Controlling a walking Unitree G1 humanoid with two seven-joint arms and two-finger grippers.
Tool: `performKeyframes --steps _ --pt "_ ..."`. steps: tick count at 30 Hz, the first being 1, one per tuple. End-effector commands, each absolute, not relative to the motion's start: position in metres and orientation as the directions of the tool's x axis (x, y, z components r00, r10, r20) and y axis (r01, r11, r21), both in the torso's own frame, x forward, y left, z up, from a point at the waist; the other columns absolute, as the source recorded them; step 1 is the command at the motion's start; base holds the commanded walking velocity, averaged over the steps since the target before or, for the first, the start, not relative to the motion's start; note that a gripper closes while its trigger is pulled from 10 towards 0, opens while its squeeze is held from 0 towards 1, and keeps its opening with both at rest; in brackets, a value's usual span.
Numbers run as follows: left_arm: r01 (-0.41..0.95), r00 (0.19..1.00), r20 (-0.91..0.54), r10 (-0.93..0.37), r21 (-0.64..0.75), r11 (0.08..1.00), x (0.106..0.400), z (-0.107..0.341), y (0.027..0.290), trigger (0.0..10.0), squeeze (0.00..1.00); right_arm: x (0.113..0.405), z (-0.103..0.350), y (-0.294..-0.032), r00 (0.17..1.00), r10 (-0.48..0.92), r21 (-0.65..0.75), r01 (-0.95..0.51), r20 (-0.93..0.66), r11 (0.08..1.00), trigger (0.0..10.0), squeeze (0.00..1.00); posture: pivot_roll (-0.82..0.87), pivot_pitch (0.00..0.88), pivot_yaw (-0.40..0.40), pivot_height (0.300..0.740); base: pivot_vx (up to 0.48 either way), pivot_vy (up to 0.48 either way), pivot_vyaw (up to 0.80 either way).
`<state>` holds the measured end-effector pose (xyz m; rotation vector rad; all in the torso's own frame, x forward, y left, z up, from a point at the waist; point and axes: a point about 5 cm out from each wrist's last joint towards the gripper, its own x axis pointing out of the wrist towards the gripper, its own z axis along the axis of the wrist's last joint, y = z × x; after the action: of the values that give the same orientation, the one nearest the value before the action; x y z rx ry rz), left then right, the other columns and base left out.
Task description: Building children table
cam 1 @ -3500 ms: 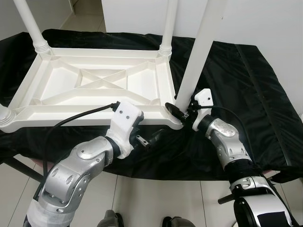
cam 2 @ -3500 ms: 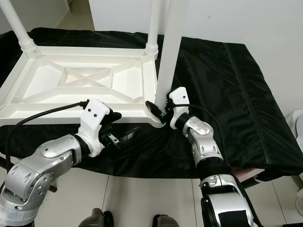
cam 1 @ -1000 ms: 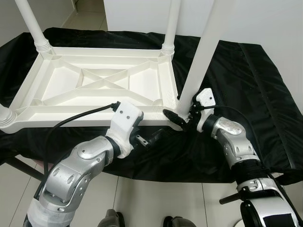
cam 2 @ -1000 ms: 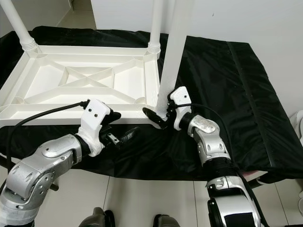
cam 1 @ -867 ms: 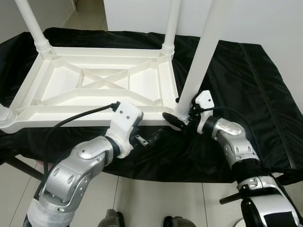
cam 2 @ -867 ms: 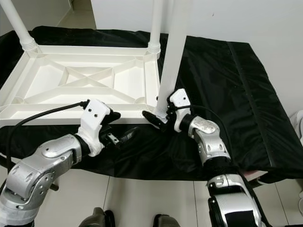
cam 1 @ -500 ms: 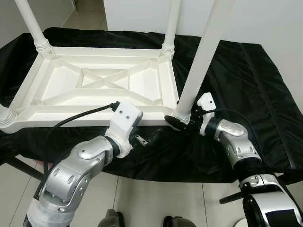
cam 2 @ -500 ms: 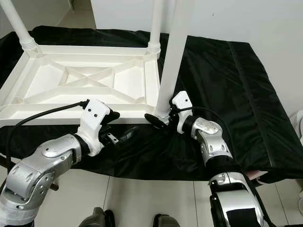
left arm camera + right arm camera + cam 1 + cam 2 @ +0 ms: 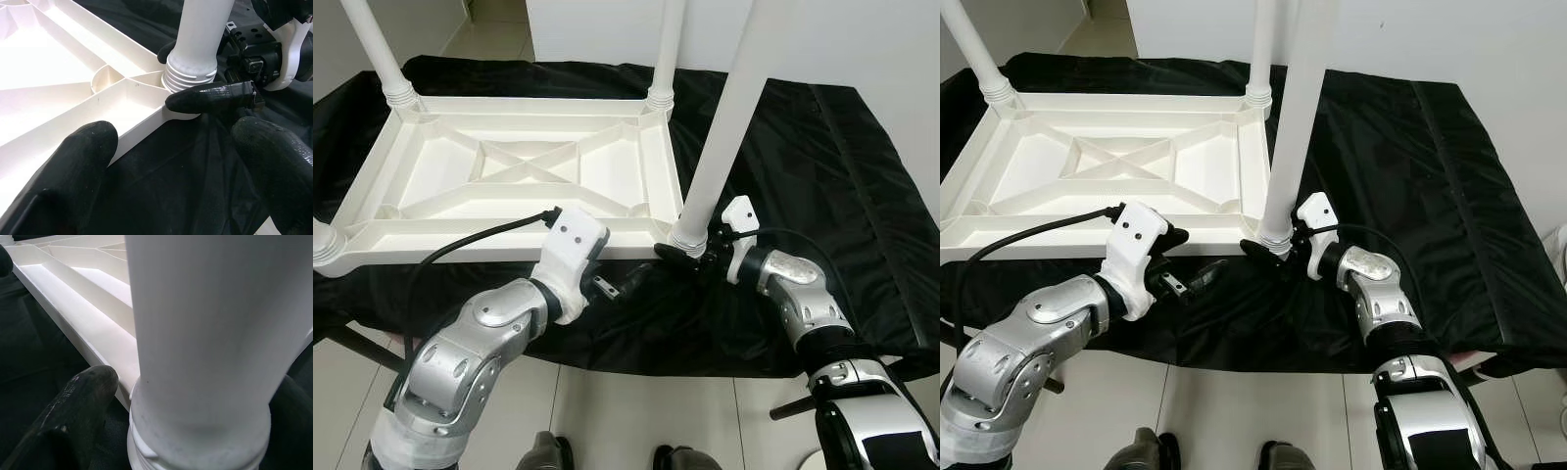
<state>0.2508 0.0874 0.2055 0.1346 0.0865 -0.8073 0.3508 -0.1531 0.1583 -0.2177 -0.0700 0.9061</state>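
The left gripper [image 9: 625, 285] is hovering with its fingers spread wide and empty, just short of the upturned table top [image 9: 509, 176], probably ready to brace it. Beyond it, the right gripper [image 9: 683, 253] is clasping the ribbed base of the white leg [image 9: 715, 147], seemingly seating it in the near corner socket. Farther off, two other legs [image 9: 663, 49] are standing fitted.

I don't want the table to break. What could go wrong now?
The tall white leg leans a bit at its corner socket; it might cross-thread or pop out. The right gripper holds it only at the base, so the top could tip. The left gripper hovers open, not steadying the upturned tabletop.
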Motion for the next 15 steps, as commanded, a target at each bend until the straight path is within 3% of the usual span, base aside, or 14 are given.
performKeyframes --steps 1,13,14,15 --pt "0.729 0.683 -0.142 -0.716 0.086 0.679 0.2521 0.2037 0.0863 10.0 0.0 0.3509 0.1568 -0.1531 0.607 0.794 -0.22 -0.78 -0.041 0.585 10.0 0.0 -0.12 0.168 0.041 0.74 0.0 0.0 0.0" --pt "0.729 0.683 -0.144 -0.716 0.085 0.679 0.2526 0.2036 0.0865 10.0 0.0 0.3493 0.1556 -0.1556 0.597 0.801 -0.207 -0.789 -0.035 0.579 10.0 0.0 -0.13 0.178 0.036 0.74 0.0 0.0 0.0" --pt "0.73 0.683 -0.144 -0.717 0.085 0.678 0.2527 0.2035 0.0862 10.0 0.0 0.3492 0.1551 -0.1558 0.598 0.801 -0.201 -0.789 -0.034 0.581 3.8 0.0 -0.14 0.176 0.035 0.74 0.0 0.0 0.0" --pt "0.73 0.683 -0.144 -0.717 0.085 0.678 0.2527 0.2035 0.0862 10.0 0.0 0.3492 0.1551 -0.1558 0.598 0.801 -0.201 -0.789 -0.034 0.581 3.8 0.0 -0.14 0.176 0.035 0.74 0.0 0.0 0.0"
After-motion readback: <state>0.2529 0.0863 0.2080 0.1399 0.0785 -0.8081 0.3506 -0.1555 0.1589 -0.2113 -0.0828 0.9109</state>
